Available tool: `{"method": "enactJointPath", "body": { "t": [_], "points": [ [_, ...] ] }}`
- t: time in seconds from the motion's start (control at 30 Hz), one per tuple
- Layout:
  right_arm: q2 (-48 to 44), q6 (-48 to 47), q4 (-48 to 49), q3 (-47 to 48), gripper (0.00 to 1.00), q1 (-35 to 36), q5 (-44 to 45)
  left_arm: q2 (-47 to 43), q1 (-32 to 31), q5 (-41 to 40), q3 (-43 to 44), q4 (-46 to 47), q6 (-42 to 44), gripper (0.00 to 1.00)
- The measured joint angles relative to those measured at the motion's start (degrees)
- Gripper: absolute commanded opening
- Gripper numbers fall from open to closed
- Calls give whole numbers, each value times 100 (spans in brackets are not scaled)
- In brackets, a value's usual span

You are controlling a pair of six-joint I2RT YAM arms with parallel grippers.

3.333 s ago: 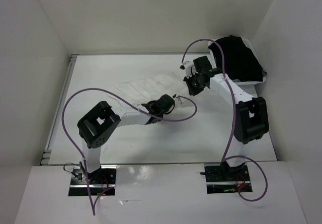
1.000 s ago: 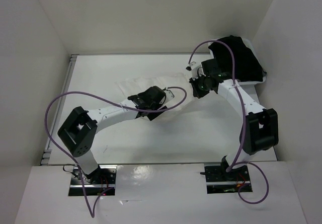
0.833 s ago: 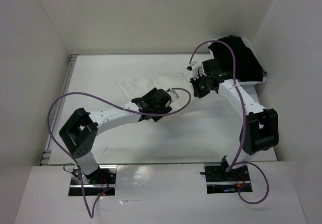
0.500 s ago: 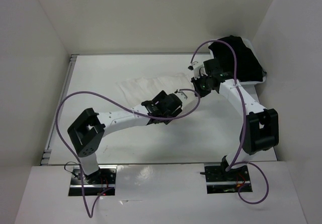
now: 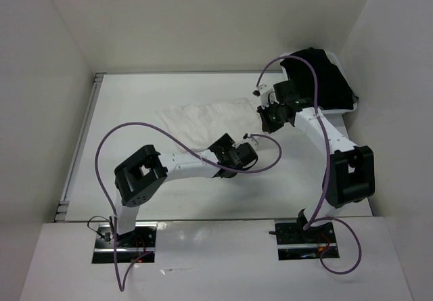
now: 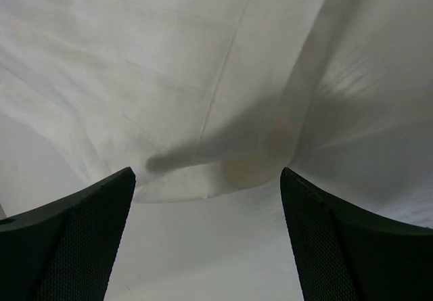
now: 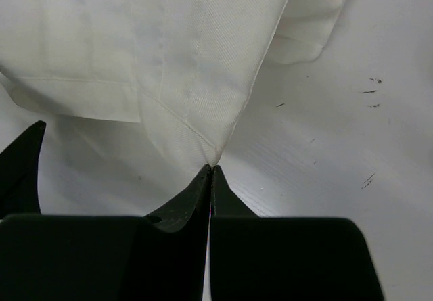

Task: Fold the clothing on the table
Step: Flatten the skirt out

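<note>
Fig. — My right fingers pinch a corner of the skirt; left fingers spread, empty — best pulled taut toward 3 o'clock, low over the worktop.

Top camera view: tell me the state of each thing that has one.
white skirt: bunched in a long strip on the table, one corner pinched.
right hand: shut on that skirt corner.
left hand: open, holding nothing, at the skirt's near edge.
black garment: heaped in the bin.
</note>
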Motion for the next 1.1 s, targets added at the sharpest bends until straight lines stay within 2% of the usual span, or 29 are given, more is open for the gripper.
{"method": "enactJointPath", "body": {
  "t": [0.2,0.6,0.9,1.1],
  "points": [
    [0,0,2,-15,0,0,-9,212,28,-516,0,234,11,95],
    [-31,7,13,-55,0,0,-17,459,28,-1014,0,761,225,95],
    [-98,7,15,-68,0,0,-22,748,26,-1327,-61,1440,844,95],
    [-136,7,13,-94,0,-48,-105,754,26,-1510,-334,2131,1550,94]
  ]
}}
